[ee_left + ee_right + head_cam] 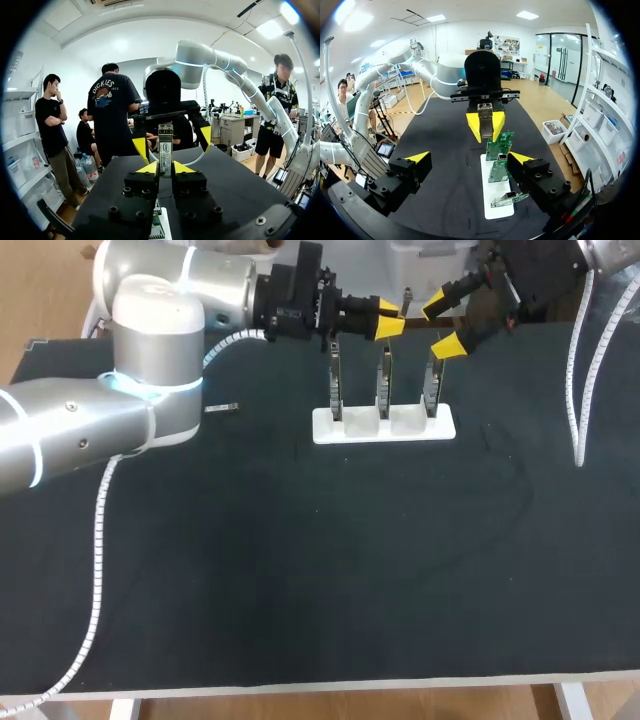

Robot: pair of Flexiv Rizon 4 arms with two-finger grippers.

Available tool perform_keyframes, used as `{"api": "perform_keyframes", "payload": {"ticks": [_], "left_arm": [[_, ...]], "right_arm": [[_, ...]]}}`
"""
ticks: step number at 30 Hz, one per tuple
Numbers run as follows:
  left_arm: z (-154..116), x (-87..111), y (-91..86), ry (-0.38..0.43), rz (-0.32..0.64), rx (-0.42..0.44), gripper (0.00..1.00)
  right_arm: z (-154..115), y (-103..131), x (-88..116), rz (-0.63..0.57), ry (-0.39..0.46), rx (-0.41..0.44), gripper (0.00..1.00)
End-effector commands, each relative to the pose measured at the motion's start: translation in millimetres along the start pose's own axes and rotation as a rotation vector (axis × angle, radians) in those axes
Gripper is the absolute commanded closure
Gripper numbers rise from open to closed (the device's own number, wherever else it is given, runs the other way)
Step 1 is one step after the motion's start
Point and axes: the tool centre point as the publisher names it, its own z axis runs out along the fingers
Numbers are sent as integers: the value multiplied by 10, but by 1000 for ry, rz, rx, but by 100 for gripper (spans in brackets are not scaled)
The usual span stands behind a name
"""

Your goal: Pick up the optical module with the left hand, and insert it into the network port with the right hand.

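My left gripper (388,320) hangs above the back of the table, over the row of boards, shut on the optical module (165,148), a slim metal piece that sticks out past its yellow tips. In the right wrist view the same left gripper (484,127) faces me with the module (485,114) between its fingers. My right gripper (445,325) is open just to its right, with its fingertips (140,150) on either side of the module and apart from it. Three green circuit boards (383,380) stand upright in a white base (385,428) below both grippers.
A small dark part (222,408) lies on the black mat left of the white base. My right arm's white cable (577,390) hangs down at the far right. My left arm's big elbow (150,360) stands over the table's left back.
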Motion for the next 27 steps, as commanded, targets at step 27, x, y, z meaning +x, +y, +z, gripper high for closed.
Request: {"api": "perform_keyframes", "payload": {"ticks": [27], "left_arm": [[7,-1,30,3,0,6,100]], "right_arm": [[21,-6,-527,-197,-106,2,0]]}}
